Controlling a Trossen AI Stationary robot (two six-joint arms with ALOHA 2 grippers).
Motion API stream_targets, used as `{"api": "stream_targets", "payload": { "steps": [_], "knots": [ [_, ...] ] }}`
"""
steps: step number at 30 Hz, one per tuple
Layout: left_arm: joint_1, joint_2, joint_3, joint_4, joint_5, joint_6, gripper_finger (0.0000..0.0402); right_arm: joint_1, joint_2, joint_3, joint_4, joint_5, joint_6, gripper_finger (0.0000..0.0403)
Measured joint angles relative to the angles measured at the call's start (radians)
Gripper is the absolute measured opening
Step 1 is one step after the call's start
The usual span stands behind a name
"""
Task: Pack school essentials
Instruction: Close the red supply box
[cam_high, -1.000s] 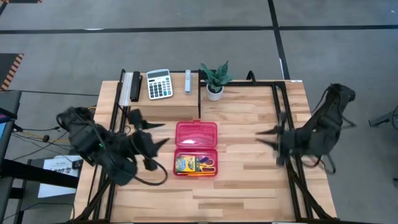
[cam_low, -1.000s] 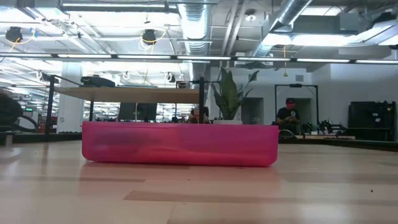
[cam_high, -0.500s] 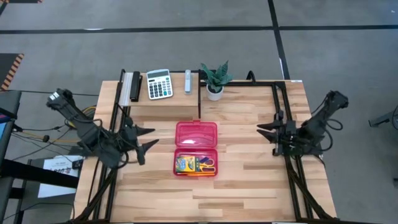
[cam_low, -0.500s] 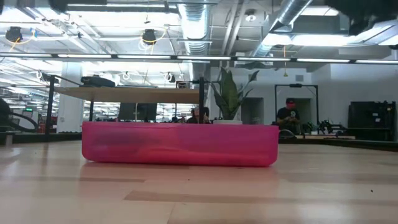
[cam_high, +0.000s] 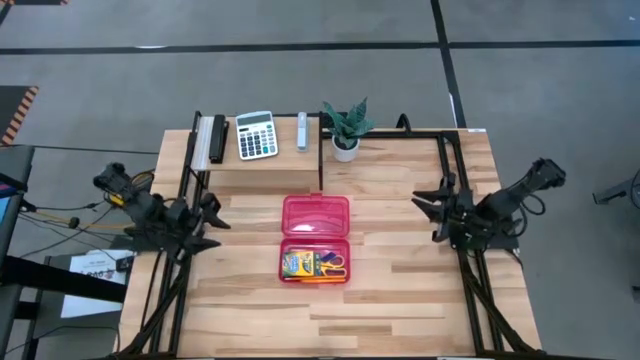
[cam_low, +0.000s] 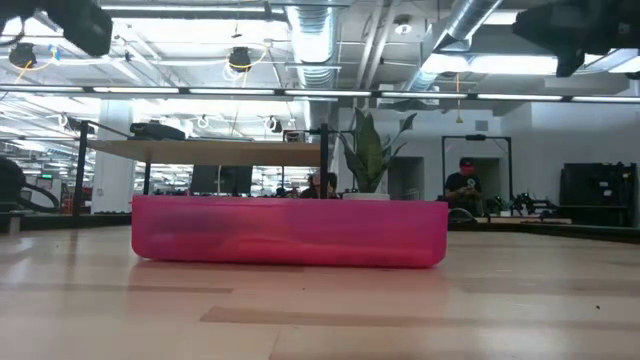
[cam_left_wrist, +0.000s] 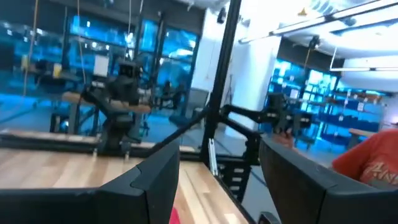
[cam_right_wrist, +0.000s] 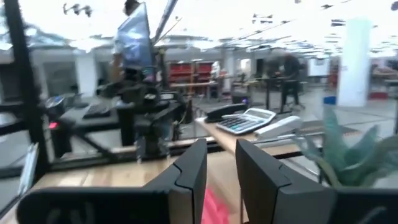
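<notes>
Stationery fills the lower tray of the open pink plastic pencil case (cam_high: 316, 240) at the middle of the light wooden table (cam_high: 400, 290): a small yellow-green crayon box (cam_high: 296, 266) lies beside yellow-handled scissors (cam_high: 331, 265), while the hinged upper half is bare. Both arms sit back at the table's sides, well apart from the case. Left gripper (cam_high: 207, 222) has its fingers spread and grips nothing; right gripper (cam_high: 432, 212) likewise stands parted and touches nothing.
</notes>
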Motion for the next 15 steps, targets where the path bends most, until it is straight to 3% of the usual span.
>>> {"api": "stream_targets", "payload": {
  "steps": [2,7,12,15],
  "knots": [
    [0.003,-0.06,-0.031,-0.018,-0.006,0.015,0.0209,-0.019,0.0,0.0,-0.048,-0.036,0.03,0.0107],
    [0.006,-0.038,-0.039,-0.109,-0.086,0.006,0.0209,-0.082,-0.004,-0.007,-0.17,-0.041,0.132,0.0107],
    [0.006,-0.049,-0.039,-0.134,-0.129,0.026,0.0209,-0.142,-0.007,-0.149,-0.058,-0.082,0.166,0.0107],
    [0.007,-0.048,-0.039,-0.148,-0.142,0.046,0.0209,-0.163,-0.01,-0.151,-0.124,-0.131,0.229,0.0107]
  ]
}}
